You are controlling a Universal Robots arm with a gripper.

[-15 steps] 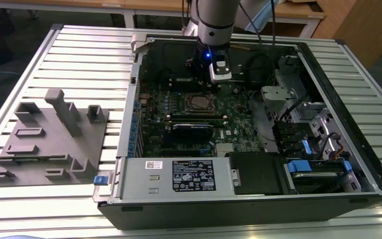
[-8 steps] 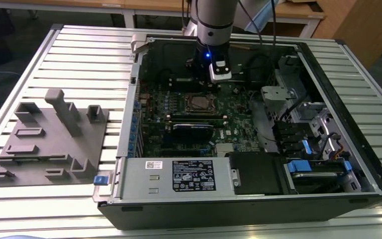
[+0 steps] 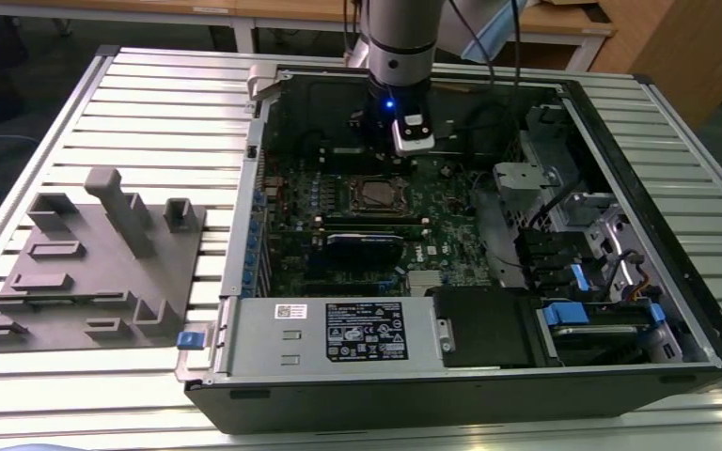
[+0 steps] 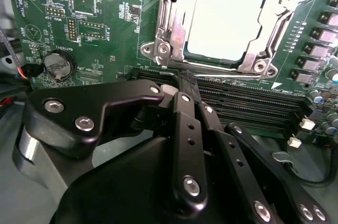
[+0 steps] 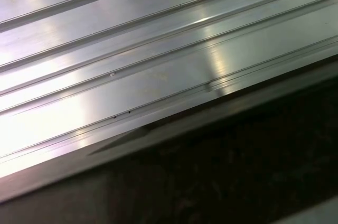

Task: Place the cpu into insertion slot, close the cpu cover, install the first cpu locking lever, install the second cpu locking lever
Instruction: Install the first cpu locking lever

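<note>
In the second wrist view the cpu lies flat in its socket on the green motherboard, its pale silver top showing. The cpu cover, a silvery metal frame, lies down around the chip. My gripper hovers just off one edge of the socket, over the black memory slots. Its black fingers meet at the tips, shut with nothing between them. In the exterior view the gripper hangs inside the open computer case, just behind the socket.
The open case lies on a slatted aluminium table. A grey fixture block sits at the exterior view's left. A power supply and drive bays crowd the case's front and right side. A coin battery sits beside the gripper body.
</note>
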